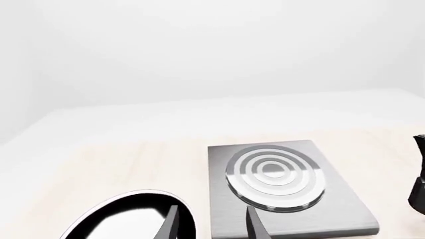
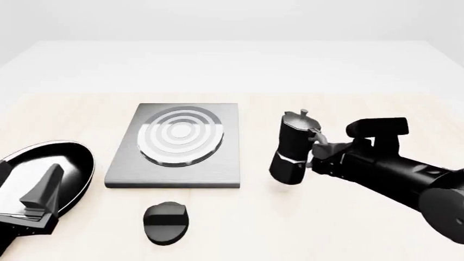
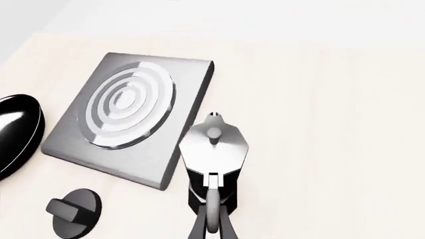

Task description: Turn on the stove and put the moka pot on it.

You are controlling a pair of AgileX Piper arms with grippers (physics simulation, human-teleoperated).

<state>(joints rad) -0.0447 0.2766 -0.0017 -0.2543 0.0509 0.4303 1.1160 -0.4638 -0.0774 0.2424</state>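
Nearest, one black oval knob (image 2: 166, 222) lies on the pale table (image 2: 290, 228) with bare wood around it. The left gripper (image 2: 45, 191), jaws apart, hovers over one glossy round pan (image 2: 69, 163). The right gripper (image 2: 319, 157) clamps the handle of one faceted black moka pot (image 2: 292, 148), tilted just right of one flat grey stove (image 2: 217, 163), with bare table beyond.

Bright, even light is rendered throughout; only faint shadows are cast on the pale wooden desk (image 2: 348, 228), and white glare is reflected in the round glossy black frying pan (image 2: 51, 163).
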